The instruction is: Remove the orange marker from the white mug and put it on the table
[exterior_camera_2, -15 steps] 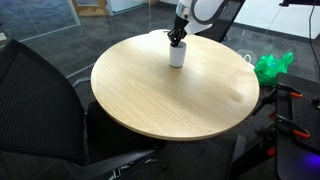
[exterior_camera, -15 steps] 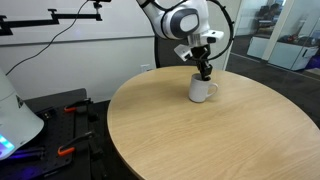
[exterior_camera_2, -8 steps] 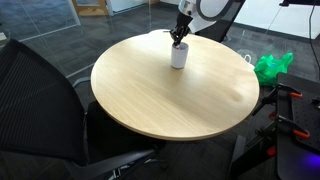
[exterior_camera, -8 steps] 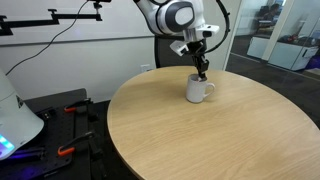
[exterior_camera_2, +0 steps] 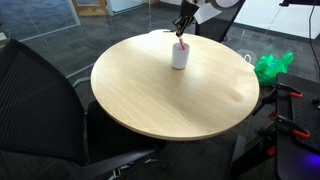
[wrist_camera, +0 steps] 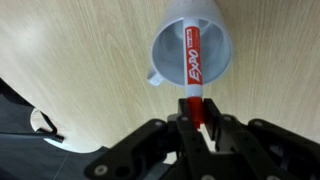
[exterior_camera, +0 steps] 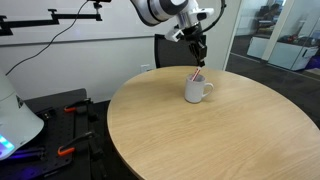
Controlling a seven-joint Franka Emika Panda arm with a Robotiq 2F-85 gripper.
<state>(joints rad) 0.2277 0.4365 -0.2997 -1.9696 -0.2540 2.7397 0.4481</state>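
Observation:
The white mug stands on the round wooden table, also seen in an exterior view and from above in the wrist view. My gripper is shut on the top end of the orange marker, a red-orange Expo marker. In both exterior views the gripper hangs above the mug with the marker partly lifted; its lower end is still inside the mug's rim.
A black office chair stands at the table's near edge. A green bag lies on the floor beside the table. A chair back stands behind the table. A white device sits off the table.
My gripper has risen from the mug's rim, drawing the marker upward with it. The mug has shifted slightly.

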